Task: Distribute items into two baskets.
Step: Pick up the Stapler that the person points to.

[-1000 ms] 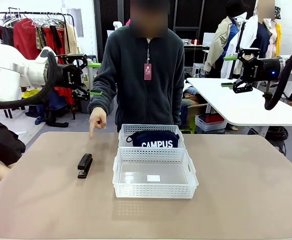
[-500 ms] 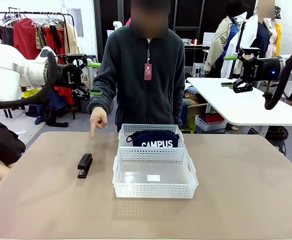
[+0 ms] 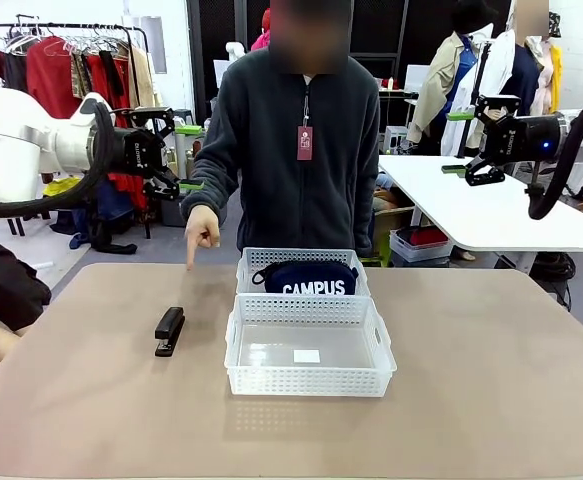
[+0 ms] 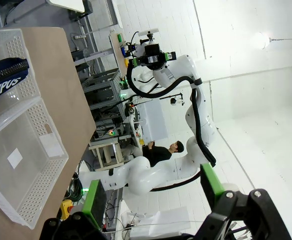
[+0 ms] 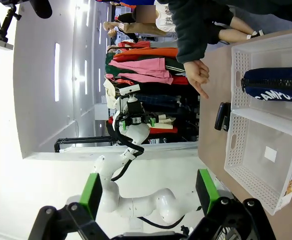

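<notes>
The room around the work
We see a tan bench (image 3: 491,400) with a person (image 3: 291,190) standing at its far edge in a dark zip fleece, a red tag (image 3: 304,142) hanging at the chest. Behind, at the left, a clothes rail (image 3: 61,62) carries red, tan and dark garments. At the right stands a white table (image 3: 476,212), apart from the bench, and under it we make out a pale crate (image 3: 421,245) with something red inside.

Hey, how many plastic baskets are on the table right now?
2. The near basket is empty; the far basket, right behind it, holds the navy pouch.
</notes>
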{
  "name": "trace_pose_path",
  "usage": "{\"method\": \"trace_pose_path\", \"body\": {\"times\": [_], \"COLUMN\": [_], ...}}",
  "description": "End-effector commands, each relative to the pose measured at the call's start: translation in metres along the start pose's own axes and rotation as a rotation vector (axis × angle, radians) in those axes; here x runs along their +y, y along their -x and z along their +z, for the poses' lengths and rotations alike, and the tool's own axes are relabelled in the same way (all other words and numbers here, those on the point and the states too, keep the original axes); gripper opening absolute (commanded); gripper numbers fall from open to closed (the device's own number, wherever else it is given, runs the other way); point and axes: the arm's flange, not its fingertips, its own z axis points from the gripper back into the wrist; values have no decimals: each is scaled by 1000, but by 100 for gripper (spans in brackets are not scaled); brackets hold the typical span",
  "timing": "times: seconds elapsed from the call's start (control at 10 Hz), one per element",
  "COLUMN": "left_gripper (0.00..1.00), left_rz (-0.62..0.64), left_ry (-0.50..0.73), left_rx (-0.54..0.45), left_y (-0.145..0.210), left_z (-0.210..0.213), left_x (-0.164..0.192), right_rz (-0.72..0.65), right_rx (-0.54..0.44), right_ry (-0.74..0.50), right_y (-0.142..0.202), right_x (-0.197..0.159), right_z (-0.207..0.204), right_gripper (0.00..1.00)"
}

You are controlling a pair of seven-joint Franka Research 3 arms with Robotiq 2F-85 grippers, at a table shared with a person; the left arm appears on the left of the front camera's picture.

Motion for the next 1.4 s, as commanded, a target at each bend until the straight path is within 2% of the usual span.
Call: {"method": "trace_pose_path", "body": {"times": [0.0,1.0,1.1,1.3], "left_gripper": [100,100,100,100], "left_rz": [-3,0,1,3], "left_ry": [1,0,-169,-411], "left_rx": [-1,0,-24,6], "left_y": [1,0,-1,1], "left_z": [0,0,0,3], "left_x": [-2,0,-6,-25], "right_rz": [1,1,1,1], "right_rx": [2,2,2,2], "right_ry": [0,0,0,0], "right_y": [2,2,2,2], "right_x": [1,1,1,1], "right_z": [0,0,0,0], "right_gripper": [100,100,100,100]}}
